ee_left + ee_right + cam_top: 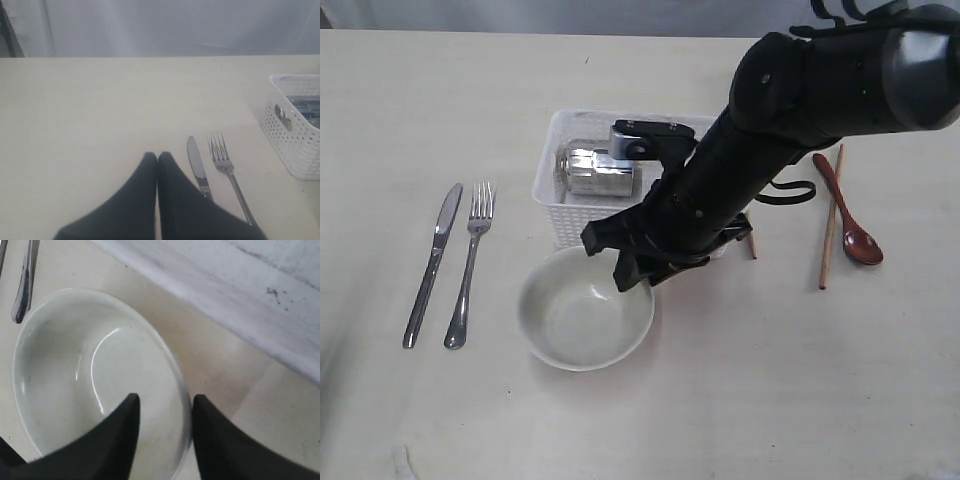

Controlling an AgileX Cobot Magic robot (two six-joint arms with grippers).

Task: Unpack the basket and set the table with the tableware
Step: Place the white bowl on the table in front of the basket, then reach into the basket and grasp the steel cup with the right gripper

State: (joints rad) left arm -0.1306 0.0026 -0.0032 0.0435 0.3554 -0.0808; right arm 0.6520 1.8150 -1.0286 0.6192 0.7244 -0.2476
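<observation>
- The right pincer (635, 275) of a two-armed robot hovers over the far rim of a white glazed round bowl (585, 310). Its jaws are parted, one finger inside the rim and one outside, and they appear to clamp nothing.
- The bowl stands upright on the pale cream bench (770, 380), just in front of the white lattice-sided plastic basket (555, 215). It lies to the right of a steel knife (432, 262) and steel fork (470, 265).
- The bowl looks rigid, smooth and breakable, and its glaze is likely slippery. The thin rim is the natural place to pinch it, with a firm but gentle squeeze and a level lift.
- A faceted steel cup (598, 168) lies on its side in the basket. It is probably light, hard and prone to rolling, so a grip across its flat facets seems the best choice.
- A reddish-brown wooden spoon (848, 210) and a wooden chopstick (831, 215) lie on the bench to the right.
- The left pincer (158, 156) is closed on nothing, well above the bench.
</observation>
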